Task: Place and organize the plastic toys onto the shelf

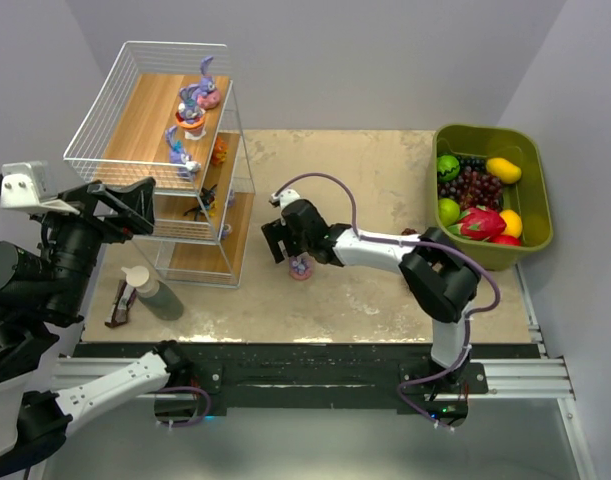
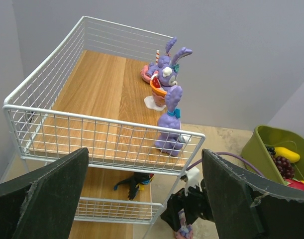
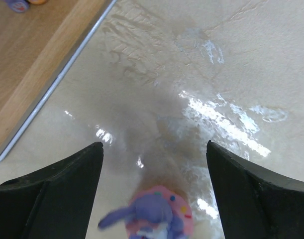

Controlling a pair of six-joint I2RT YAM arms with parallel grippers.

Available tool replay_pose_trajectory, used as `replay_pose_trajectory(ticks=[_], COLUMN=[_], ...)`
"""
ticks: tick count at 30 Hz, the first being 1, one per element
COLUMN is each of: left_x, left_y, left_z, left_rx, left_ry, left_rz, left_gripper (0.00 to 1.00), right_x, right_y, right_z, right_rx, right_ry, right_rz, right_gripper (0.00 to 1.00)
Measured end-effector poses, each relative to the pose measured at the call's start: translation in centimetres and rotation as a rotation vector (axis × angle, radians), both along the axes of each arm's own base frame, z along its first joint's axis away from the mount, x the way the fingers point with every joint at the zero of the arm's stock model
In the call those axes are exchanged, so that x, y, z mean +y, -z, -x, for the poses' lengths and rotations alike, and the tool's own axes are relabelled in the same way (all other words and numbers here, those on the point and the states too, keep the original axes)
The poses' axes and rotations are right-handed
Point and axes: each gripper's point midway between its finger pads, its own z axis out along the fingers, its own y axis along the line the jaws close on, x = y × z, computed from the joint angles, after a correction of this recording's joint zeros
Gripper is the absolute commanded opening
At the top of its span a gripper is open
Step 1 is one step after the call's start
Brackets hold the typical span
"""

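— Desk: Any lettering, labels, brand marks or numbers to credit in these three views?
— Photographer: None that can be read, in any of the views.

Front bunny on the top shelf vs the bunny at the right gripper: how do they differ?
The front bunny stands on the shelf's top board; table bunny is on the table, under the open right gripper. Table bunny has a pink round base; front bunny shows none. Both purple.
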Motion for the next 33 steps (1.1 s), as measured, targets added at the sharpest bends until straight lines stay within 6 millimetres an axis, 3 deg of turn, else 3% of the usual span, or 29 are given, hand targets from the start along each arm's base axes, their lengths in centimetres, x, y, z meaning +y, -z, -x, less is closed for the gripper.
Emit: replay_pose_trajectory(ticks=[5, 7, 15, 25, 28, 33], left_x=[-0.2, -0.2, 0.0, 0.3, 0.2, 0.1], left_y=[0.0, 0.0, -0.8, -1.8, -1.8, -1.6], left_z=[-0.2, -0.2, 0.1, 0.7, 0.8, 0.7], left_rx=[0.003, 0.004, -0.005, -0.017, -0.014, -0.004], left_ry=[0.001, 0.001, 0.007, 0.021, 0.024, 0.028], left_rz=[-0.002, -0.001, 0.026, 0.044, 0.048, 0.05], left_gripper=[1.0, 0.99, 1.0, 0.99, 1.0, 1.0], right_x=[-0.7, -1.3, -2.5, -3.0, -3.1, -3.4], right_y=[-3.4, -3.7, -0.2, 3.0, 3.1, 3.2], right_z=[2.0, 3.1, 5.8, 6.3, 6.0, 5.8], right_rx=[-0.045, -0.053, 0.008, 0.027, 0.016, 0.005], right_ry=[-0.081, -0.115, -0.231, -0.268, -0.268, -0.253], right_rz=[-0.072, -0.084, -0.028, 0.025, 0.022, 0.013], right_gripper=[0.92, 0.93, 0.93, 0.87, 0.77, 0.44])
